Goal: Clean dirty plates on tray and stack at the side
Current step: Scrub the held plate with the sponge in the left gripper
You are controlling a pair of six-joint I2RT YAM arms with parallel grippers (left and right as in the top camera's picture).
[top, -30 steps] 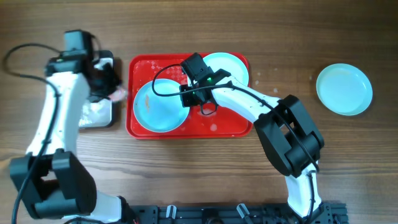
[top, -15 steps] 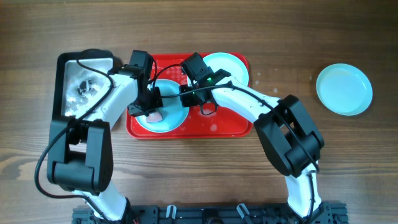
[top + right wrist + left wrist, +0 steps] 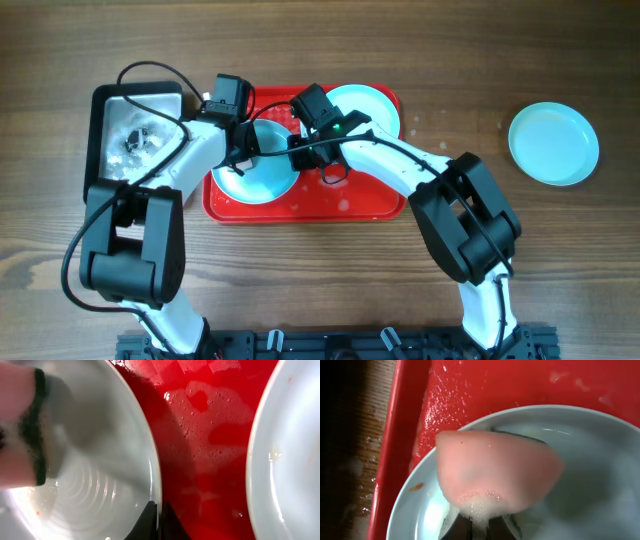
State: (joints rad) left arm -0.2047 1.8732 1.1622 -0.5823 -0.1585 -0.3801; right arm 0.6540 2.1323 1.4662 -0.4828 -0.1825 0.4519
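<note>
The red tray [image 3: 350, 197] holds two pale blue plates. My left gripper [image 3: 243, 160] is shut on a soapy pink sponge [image 3: 495, 477] and presses it onto the left plate [image 3: 268, 185], near its left rim [image 3: 415, 505]. My right gripper [image 3: 300, 152] is shut on that plate's right rim [image 3: 156, 485]. In the right wrist view the sponge [image 3: 20, 430] shows its dark green scouring edge. The second plate [image 3: 368, 105] lies at the tray's back right, with small specks [image 3: 274, 454]. A third plate [image 3: 553, 143] lies on the table at the far right.
A black-rimmed metal pan [image 3: 135, 140] with foam and water stands left of the tray. Soapy water films the tray floor [image 3: 210, 450] between the two plates. Wet drops spot the wood beside the tray's left rim [image 3: 395, 460].
My left gripper has carried the sponge from the metal pan to the left plate, then a little toward the plate's back. My right gripper has kept its hold on the rim.
</note>
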